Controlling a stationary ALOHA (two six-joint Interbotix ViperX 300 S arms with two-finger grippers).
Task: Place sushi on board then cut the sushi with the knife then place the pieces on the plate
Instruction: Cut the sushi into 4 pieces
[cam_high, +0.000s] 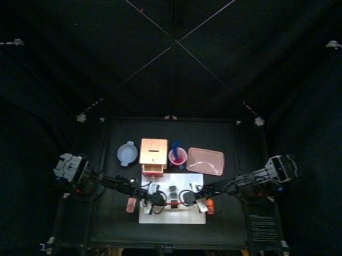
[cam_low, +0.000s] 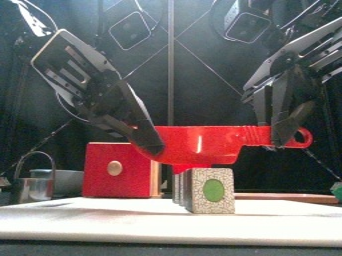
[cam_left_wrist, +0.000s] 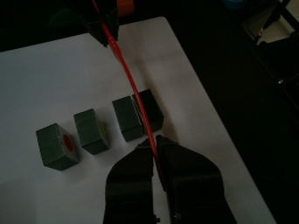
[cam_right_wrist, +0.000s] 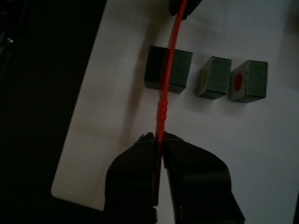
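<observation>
A red toy knife (cam_low: 214, 138) hangs level over the white cutting board (cam_low: 80, 215), held at both ends. My left gripper (cam_low: 150, 142) is shut on its blade end, and my right gripper (cam_low: 281, 132) is shut on the handle end. Under the blade stands the dark green sushi (cam_low: 209, 190), its end face showing a green centre. In the left wrist view the knife (cam_left_wrist: 131, 87) crosses one block (cam_left_wrist: 131, 114), with two cut pieces (cam_left_wrist: 89, 131) (cam_left_wrist: 56, 145) standing apart beside it. In the right wrist view the knife (cam_right_wrist: 170, 70) lies across the block (cam_right_wrist: 170, 68).
Behind the board (cam_high: 181, 215) stand a blue-grey bowl (cam_high: 127, 153), the wooden box with a red front (cam_high: 154, 152), a red cup (cam_high: 174, 155) and the pink tray (cam_high: 205, 158). In the front view, the box (cam_low: 118, 170) sits close behind the sushi.
</observation>
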